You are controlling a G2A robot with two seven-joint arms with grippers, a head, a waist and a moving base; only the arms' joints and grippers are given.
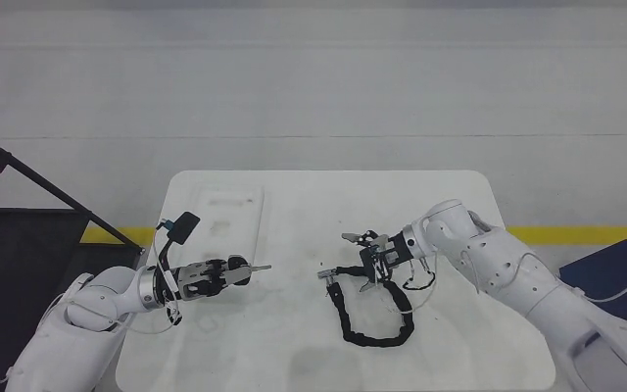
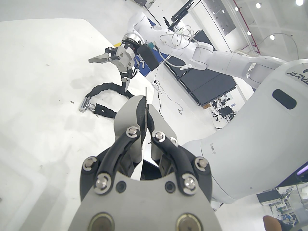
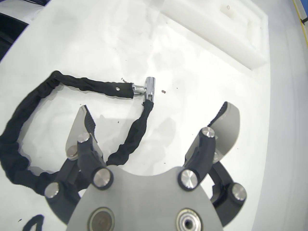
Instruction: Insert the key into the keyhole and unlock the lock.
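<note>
Two claws: left claw point(image 2: 144, 105) clenched on the key point(image 2: 146, 96), right claw point(image 3: 154, 111) released.
Lock point(image 3: 150, 88): mid-tabletop point(image 1: 294, 196), nearer the right claw.
Key axis: we judge its blade aimed roughly toward the lock — a gap between.

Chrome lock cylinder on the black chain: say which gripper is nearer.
Right. The right gripper sits open beside the chrome lock cylinder; the left gripper, shut on the metal key, is farther off.
</note>
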